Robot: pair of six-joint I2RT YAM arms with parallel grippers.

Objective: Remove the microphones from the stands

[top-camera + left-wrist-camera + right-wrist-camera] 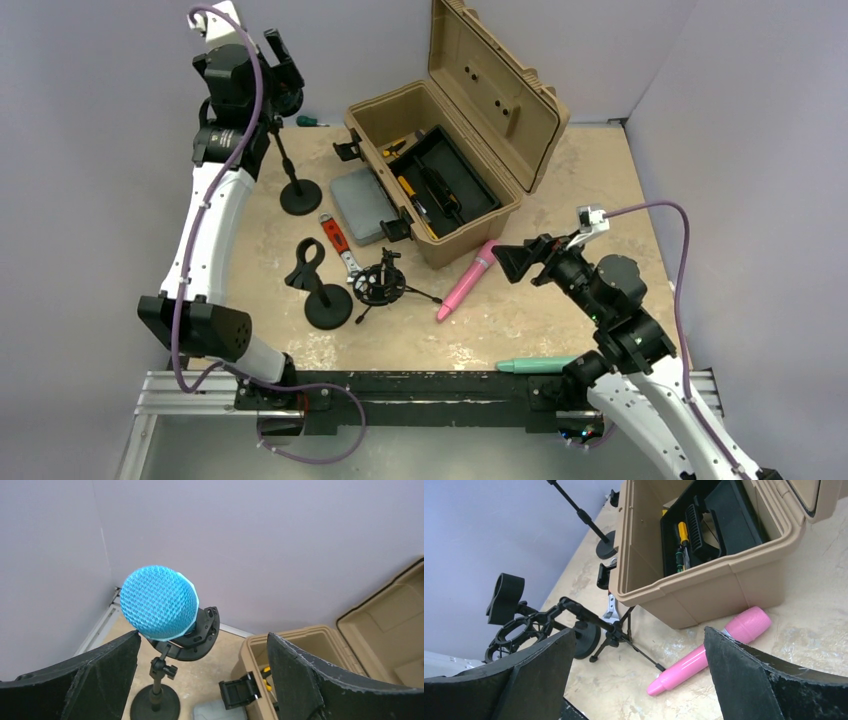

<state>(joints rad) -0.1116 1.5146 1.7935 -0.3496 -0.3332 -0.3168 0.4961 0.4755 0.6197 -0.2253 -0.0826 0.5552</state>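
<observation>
Left gripper (202,650) gapes empty, short of the mic (159,602); I'd centre on its head, close, then pull along the clip (204,630), keeping the stand (156,700) upright.

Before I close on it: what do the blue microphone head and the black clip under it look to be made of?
Microphone head: looks like a woven mesh grille in matte blue. The fine diamond weave shows, but I cannot tell whether it is metal or plastic.
Clip: probably moulded black plastic with a semi-matte finish, going by its ribbed edge and soft highlights.
</observation>
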